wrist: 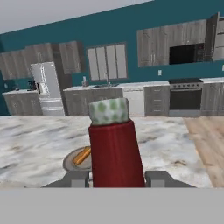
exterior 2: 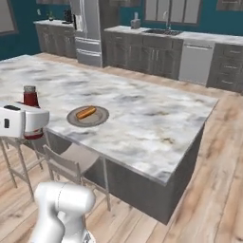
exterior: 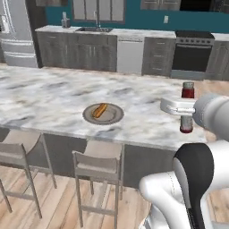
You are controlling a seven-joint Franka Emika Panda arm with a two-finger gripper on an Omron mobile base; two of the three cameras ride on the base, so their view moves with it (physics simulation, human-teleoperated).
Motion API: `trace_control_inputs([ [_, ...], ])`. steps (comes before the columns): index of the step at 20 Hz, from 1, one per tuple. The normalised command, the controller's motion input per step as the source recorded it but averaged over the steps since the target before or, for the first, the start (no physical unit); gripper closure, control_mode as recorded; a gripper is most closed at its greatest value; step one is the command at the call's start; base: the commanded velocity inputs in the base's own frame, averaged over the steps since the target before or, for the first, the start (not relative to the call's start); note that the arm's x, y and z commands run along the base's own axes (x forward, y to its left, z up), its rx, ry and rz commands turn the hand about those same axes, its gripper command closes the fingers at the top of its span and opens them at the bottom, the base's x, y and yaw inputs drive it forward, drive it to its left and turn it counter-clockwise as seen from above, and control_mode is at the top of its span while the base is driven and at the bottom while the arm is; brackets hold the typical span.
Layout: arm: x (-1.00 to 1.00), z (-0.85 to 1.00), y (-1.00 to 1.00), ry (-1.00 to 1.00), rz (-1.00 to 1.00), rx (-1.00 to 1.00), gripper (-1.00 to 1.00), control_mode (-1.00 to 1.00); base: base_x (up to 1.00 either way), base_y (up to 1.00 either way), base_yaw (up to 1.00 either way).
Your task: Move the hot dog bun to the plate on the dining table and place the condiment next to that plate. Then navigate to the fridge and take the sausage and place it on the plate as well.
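Note:
My gripper (wrist: 117, 178) is shut on the condiment (wrist: 114, 148), a slim red bottle with a pale cap, held upright. The condiment (exterior: 187, 91) stands over the right end of the dining table (exterior: 44, 98), right of the plate (exterior: 115, 117); whether its base touches the top I cannot tell. The hot dog bun (exterior: 99, 110) lies on the plate. From the right base view the gripper (exterior 2: 28, 121) and condiment (exterior 2: 31, 97) are left of the plate (exterior 2: 99, 118) and bun (exterior 2: 86, 112). The hand view shows bun (wrist: 82, 155) and plate (wrist: 69, 164) behind the bottle. The fridge (exterior: 15, 31) stands at the far left.
Two stools (exterior: 100, 165) (exterior: 18, 152) stand against the table's near side. Beyond the table runs a counter with a sink (exterior: 94, 29), a white dishwasher (exterior: 129, 56) and an oven (exterior: 192, 56). Wooden floor lies right of the table (exterior 2: 223, 156).

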Motion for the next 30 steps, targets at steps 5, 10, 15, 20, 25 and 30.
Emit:
trace_control_inputs([
  [5, 0.0, 0.0, 0.0, 0.0, 0.0, 0.0, 1.0, 1.0, 0.08, 1.0, -0.52],
  [10, 0.0, 0.0, 0.0, 0.0, 0.0, 0.0, 1.0, 1.0, 0.42, 0.8, -0.53],
  [15, 0.0, 0.0, 0.0, 0.0, 0.0, 0.0, 1.0, 1.0, 0.63, 0.5, -0.49],
  [20, 0.0, 0.0, 0.0, 0.0, 0.0, 0.0, 1.0, 1.0, 0.84, 0.39, -0.27],
  [25, 0.05, -0.02, 0.42, 0.05, -0.02, 0.0, 1.0, -1.0, 0.22, 0.21, -0.05],
  [30, 0.0, -0.24, 1.0, 0.03, 0.0, -0.01, 1.0, -1.0, 0.0, 0.0, 0.0],
])
